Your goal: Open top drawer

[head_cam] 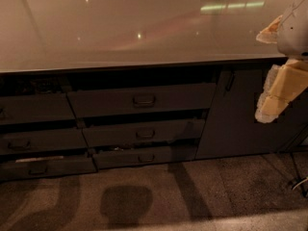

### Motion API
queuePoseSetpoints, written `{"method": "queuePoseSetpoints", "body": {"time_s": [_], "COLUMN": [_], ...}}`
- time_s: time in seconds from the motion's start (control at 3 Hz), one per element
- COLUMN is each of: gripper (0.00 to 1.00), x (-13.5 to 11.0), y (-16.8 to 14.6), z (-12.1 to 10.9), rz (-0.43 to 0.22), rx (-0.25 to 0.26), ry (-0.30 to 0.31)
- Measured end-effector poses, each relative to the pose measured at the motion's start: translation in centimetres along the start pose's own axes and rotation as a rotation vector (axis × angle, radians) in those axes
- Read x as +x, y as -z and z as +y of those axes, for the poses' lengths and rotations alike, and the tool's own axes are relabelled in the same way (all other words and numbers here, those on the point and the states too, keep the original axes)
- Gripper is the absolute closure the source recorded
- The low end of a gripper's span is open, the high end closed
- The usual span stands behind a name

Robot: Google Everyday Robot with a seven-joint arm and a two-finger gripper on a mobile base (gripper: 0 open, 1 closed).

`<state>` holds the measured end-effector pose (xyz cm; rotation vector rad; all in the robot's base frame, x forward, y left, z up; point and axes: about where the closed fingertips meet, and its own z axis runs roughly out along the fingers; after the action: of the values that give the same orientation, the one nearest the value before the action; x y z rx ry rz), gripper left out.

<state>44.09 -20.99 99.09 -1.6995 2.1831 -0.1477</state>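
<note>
The top drawer is the widest dark grey front in the middle column under the counter, with a small rectangular pull handle at its centre. A dark gap shows above it and its front stands slightly forward of the cabinet face. My gripper hangs at the far right with its pale yellow and white fingers pointing down, in front of the cabinet door. It is well to the right of the drawer handle and touches nothing.
Two slimmer drawers lie below the top one. More dark drawers stand to the left. A plain cabinet door with a vertical handle is on the right. A pale glossy countertop runs above. A cable lies on the speckled floor.
</note>
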Motion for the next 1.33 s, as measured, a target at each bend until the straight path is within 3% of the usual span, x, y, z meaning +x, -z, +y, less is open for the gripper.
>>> {"method": "queuePoseSetpoints", "body": {"time_s": [0.67, 1.0, 1.33], "gripper": [0.00, 0.00, 0.00], "x": [-0.3, -2.5, -7.4], "y": [-1.7, -5.9, -9.7], "z": [-1.0, -2.8, -2.1], "rz": [0.017, 0.058, 0.101], "rx": [-0.029, -0.096, -0.149], "ry": [0.006, 0.059, 0.224]}}
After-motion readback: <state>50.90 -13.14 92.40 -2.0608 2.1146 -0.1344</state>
